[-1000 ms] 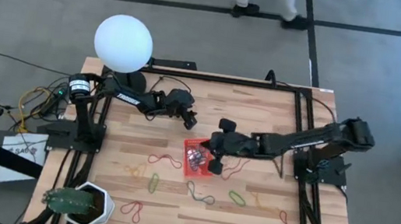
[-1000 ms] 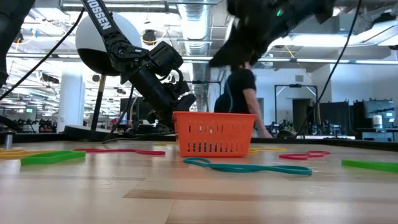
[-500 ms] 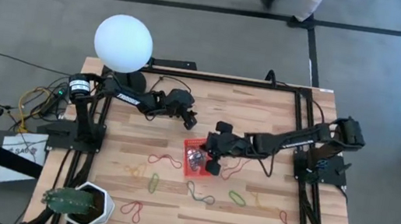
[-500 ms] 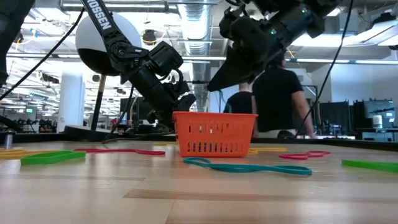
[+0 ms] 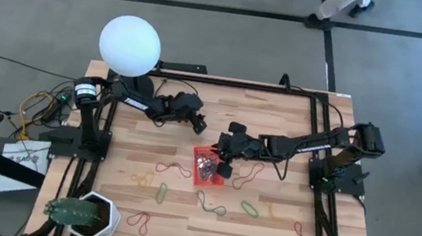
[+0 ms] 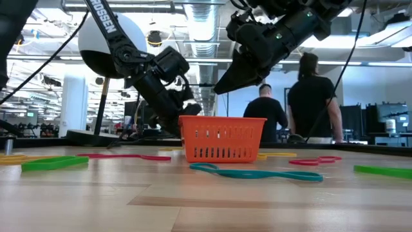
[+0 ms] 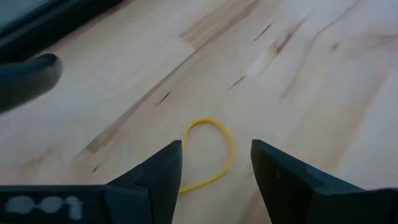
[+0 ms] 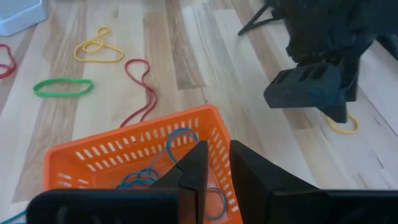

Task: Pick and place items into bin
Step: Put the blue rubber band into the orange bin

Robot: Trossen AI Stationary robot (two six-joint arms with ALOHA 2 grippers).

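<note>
- Bin (image 5: 209, 167): small red-orange plastic basket, perforated slotted walls, rectangular; sits mid-worktop (image 5: 262, 224), taken here as landmark. Holds tangle of thin loops already, blue/teal ones seen through the rim in right wrist view (image 8: 163, 163).
- Right hand (image 5: 223, 158): over bin's right edge, above the rim, not touching. Change vs 1 s ago: arm has drawn in a bit toward bin's far side and sits lower over it. Fingers (image 8: 198, 163) nearly together, narrow slit only; nothing seen between them. Judged: drop done or finishing, next item needs fetching.
- Left hand (image 5: 198, 124): beyond bin, far-left of it, low over worktop; hasn't moved over the last sec. Fingers (image 7: 163, 169) spread moderately, empty, straddling a yellow band (image 7: 210, 152) lying flat underneath. Judged: poised to pinch it.
- Items left on worktop, near side of bin: red band (image 5: 173, 169) just left of bin; green band (image 5: 161, 191) further left; teal band (image 6: 257, 173) in front; green band, right (image 5: 249, 208); dark red band (image 5: 138, 222) near the plant pot (image 5: 86, 215).
- Materials: bands thin rubber, limp, twisted or looped, lie flat, so hard to get under. Worktop pale wood planks, smooth, visible grain.
- Bkgd: white globe lamp (image 5: 129, 45) beyond bin, far left; people (image 6: 293, 109) standing in the room, backs turned.
</note>
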